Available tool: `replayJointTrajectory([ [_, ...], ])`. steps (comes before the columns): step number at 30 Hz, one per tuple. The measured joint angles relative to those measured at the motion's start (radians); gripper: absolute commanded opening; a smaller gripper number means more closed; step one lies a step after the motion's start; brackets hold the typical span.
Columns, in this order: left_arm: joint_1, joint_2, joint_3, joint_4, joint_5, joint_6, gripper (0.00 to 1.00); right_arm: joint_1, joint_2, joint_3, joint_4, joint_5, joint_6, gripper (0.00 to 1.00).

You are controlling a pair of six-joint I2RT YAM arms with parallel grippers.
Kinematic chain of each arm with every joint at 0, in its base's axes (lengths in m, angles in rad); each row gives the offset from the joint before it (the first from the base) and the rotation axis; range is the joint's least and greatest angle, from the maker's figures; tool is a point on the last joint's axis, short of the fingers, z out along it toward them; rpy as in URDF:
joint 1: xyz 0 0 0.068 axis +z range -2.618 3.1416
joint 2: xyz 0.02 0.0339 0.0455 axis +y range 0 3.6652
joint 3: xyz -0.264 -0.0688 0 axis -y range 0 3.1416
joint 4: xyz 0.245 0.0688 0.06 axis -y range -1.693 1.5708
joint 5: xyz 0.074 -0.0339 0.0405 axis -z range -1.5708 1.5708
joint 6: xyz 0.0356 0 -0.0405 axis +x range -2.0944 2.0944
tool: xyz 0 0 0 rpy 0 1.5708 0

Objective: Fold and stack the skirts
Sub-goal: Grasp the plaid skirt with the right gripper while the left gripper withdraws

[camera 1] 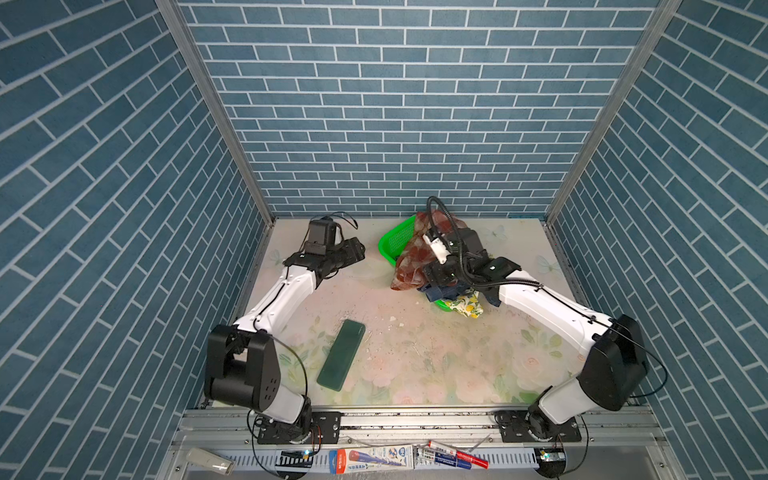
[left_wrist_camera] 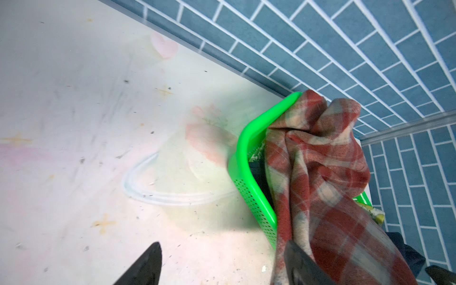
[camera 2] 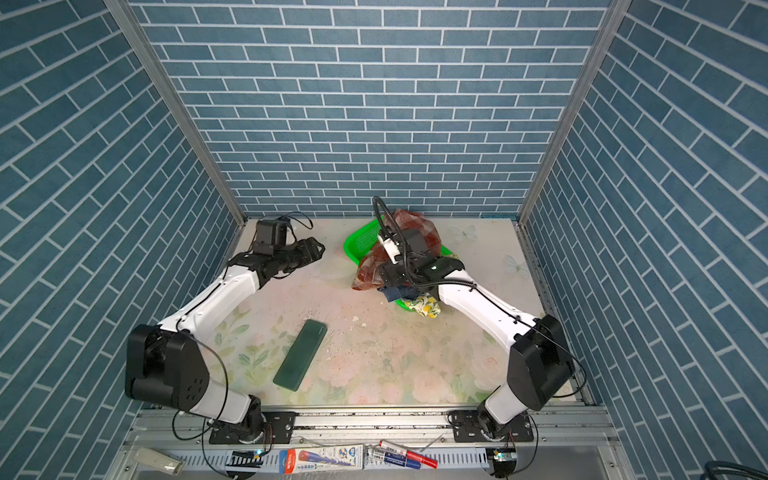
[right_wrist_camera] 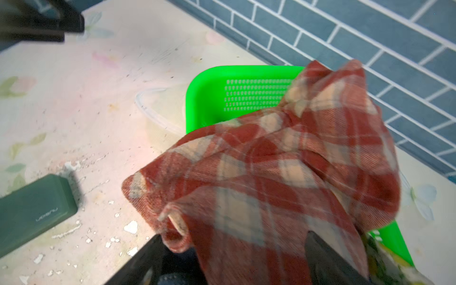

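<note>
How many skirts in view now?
3: plaid skirt draped over the green basket; denim skirt beneath it at the near end; lemon-print skirt spilling over that end. More may be hidden.

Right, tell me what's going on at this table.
The right gripper is at the green plastic mesh basket, jaws open, with the rust-red and cream plaid skirt draped over it and spilling over the basket rim. The dark blue denim skirt and the cream lemon-print skirt sit bunched at the basket's near end. The left gripper hovers open beside the basket, holding nothing. Nothing is folded or stacked yet. A flat dark green oblong pad lies on the floral table.
</note>
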Motion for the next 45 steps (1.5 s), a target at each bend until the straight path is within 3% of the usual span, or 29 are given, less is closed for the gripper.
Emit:
replayJointTrajectory([
  [10, 0.045, -0.022, -0.051, -0.057, 0.034, 0.028, 0.79, 0.049, 0.204, 0.094, -0.059, 0.014, -0.132, 0.92],
  [17, 0.045, -0.021, -0.05, -0.056, 0.045, 0.031, 0.77, 0.049, 0.335, 0.198, -0.082, 0.074, -0.133, 0.79],
  [27, 0.047, -0.01, -0.039, -0.056, 0.045, 0.041, 0.76, 0.048, 0.416, 0.252, -0.096, 0.218, 0.039, 0.53],
  [34, 0.049, -0.005, -0.039, -0.056, 0.045, 0.045, 0.76, -0.037, 0.412, 0.238, -0.087, 0.264, 0.169, 0.47],
  [45, 0.05, -0.004, -0.039, -0.057, 0.039, 0.06, 0.79, -0.259, 0.34, 0.128, -0.067, 0.318, 0.295, 0.46],
])
